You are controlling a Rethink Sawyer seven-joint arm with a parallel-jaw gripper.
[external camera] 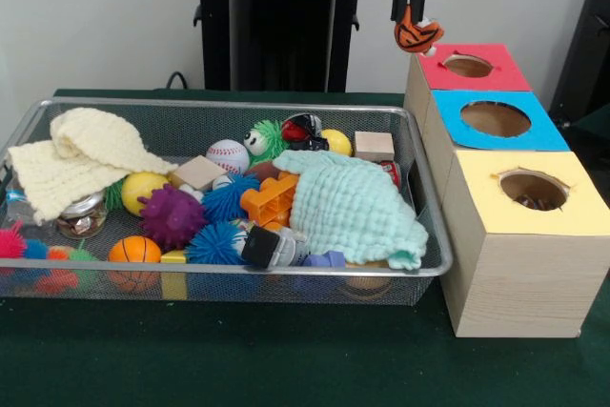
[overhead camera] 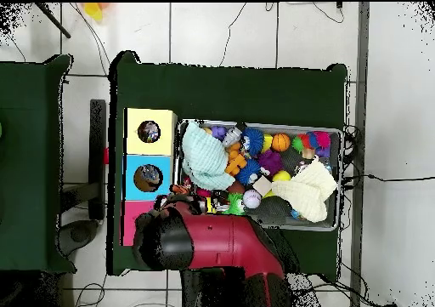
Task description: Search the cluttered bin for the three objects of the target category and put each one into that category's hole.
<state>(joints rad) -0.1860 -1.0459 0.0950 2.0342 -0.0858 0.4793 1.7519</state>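
My gripper [external camera: 412, 16] hangs at the top of the front view, shut on a small orange toy with black stripes [external camera: 416, 35]. The toy hovers just above the left edge of the red-topped box [external camera: 505, 71], left of its round hole [external camera: 467, 66]. In line with it stand a blue-topped box [external camera: 543, 135] and a yellow-topped box [external camera: 581, 216], each with a hole. In the overhead view the red arm [overhead camera: 217, 240] covers the gripper and most of the red box [overhead camera: 127, 223]. A basketball [external camera: 134, 250], a baseball [external camera: 227, 155] and a yellow ball [external camera: 143, 190] lie in the wire bin [external camera: 238, 278].
The bin also holds a mint cloth [external camera: 353, 205], a cream knitted cloth [external camera: 81, 159], purple [external camera: 172, 216] and blue [external camera: 227, 199] spiky balls, an orange plastic block [external camera: 270, 199] and a wooden block [external camera: 374, 146]. The bin stands close against the boxes' left side.
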